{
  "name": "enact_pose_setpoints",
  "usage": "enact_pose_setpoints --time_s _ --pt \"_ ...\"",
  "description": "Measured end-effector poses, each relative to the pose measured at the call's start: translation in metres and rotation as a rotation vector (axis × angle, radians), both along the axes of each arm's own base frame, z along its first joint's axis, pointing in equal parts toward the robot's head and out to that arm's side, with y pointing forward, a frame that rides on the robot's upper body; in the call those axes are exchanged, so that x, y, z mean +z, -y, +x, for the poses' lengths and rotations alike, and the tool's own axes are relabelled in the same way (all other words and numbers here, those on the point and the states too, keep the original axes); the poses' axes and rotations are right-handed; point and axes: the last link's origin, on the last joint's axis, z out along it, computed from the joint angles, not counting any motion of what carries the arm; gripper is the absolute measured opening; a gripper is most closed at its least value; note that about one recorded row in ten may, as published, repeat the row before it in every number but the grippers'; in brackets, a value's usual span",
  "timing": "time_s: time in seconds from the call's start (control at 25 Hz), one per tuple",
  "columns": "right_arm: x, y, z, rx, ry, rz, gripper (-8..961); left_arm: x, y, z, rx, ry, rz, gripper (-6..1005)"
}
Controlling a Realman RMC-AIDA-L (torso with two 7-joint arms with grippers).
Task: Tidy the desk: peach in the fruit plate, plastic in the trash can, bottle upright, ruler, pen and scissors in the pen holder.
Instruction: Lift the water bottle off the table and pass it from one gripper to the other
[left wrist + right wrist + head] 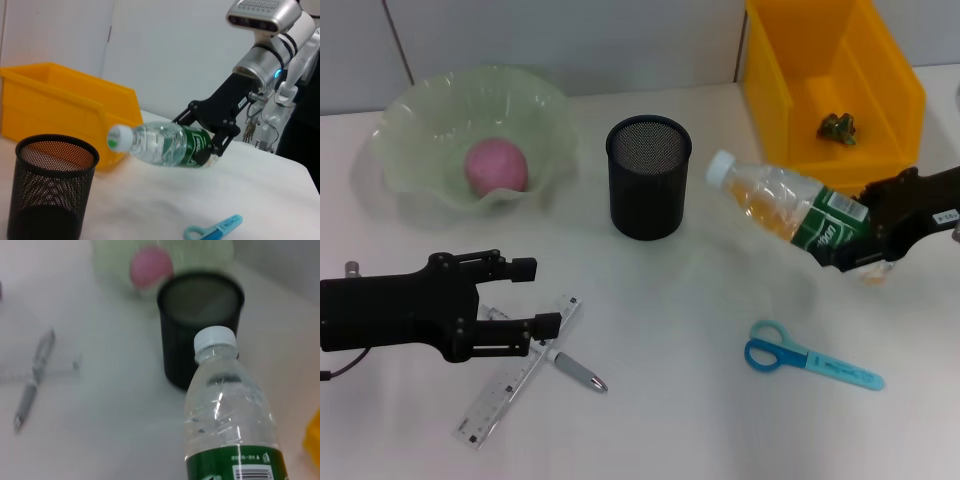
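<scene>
1. Water bottle (790,205): my right gripper (865,245) pinches its labelled base, tilted above the desk (700,420), cap toward the pen holder (649,176); uprighting pending, I judge.
2. Left gripper (525,295): fingers spread over ruler (518,372) and pen (572,368), not yet positioned for pickup.

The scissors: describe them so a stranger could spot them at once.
On the white desk, look at the near right, in front of the yellow trash can. The scissors lie flat there alone, the only thing with light blue loop handles and a blue blade sheath.
</scene>
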Motion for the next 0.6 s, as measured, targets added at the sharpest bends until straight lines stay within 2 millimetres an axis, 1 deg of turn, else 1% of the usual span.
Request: enact_pose_setpoints --time_s 0.16,0.32,0.36,0.4,0.44,0.6 --pt "0.003 0.005 -0.005 0.073 -0.092 0.028 770 -0.002 -0.001 0.003 -0.003 0.005 -0.004 809" --pt "0.002 0.009 -0.011 0.154 -0.165 0.039 770 -0.004 -0.002 0.006 -0.003 0.019 -0.008 809" --pt "0.001 0.009 -0.013 0.169 -0.180 0.040 770 -0.008 -0.004 0.014 0.003 0.073 -0.012 809" --pt "0.000 0.009 -0.016 0.186 -0.197 0.041 770 -0.008 -0.004 0.014 0.003 0.073 -0.012 809" --pt "-0.001 0.010 -0.017 0.198 -0.210 0.040 770 -0.010 -0.007 0.022 0.013 0.140 -0.008 809" --pt "-0.006 0.009 -0.024 0.255 -0.273 0.038 770 -0.010 -0.007 0.022 0.013 0.140 -0.008 809"
